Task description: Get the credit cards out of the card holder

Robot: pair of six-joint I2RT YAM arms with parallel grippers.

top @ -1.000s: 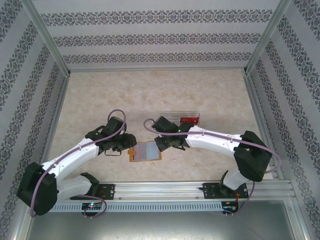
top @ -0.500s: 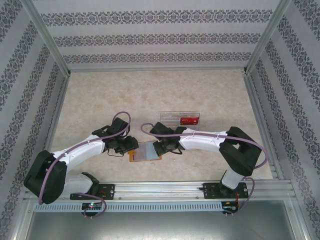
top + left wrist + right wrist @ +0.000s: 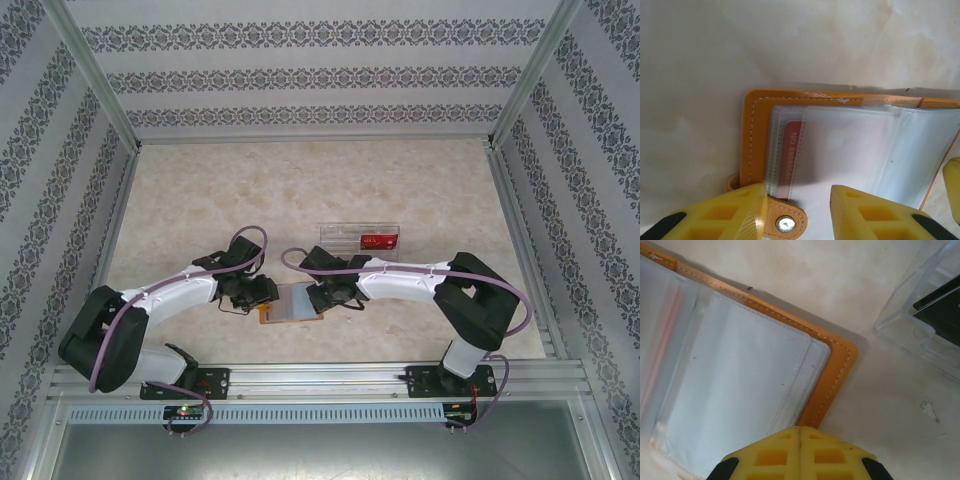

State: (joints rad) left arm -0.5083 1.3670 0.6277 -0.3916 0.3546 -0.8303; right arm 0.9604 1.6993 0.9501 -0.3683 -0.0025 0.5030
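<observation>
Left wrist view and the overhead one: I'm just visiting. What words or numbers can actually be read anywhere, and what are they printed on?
"NO 8888..." - printed sideways on the red strip of the credit card in a clear pocket of the card holder; the later digits are blurred.
Pale marks on the red card in the clear tray - too small to read.
Nothing else is legible.

I'm working in a lab test booth: aluminium frame posts (image 3: 93, 75), wallpaper-patterned panels (image 3: 320, 75) left, right and far, a marbled tabletop (image 3: 300, 180), and a mounting rail (image 3: 320, 378) along the near edge.
</observation>
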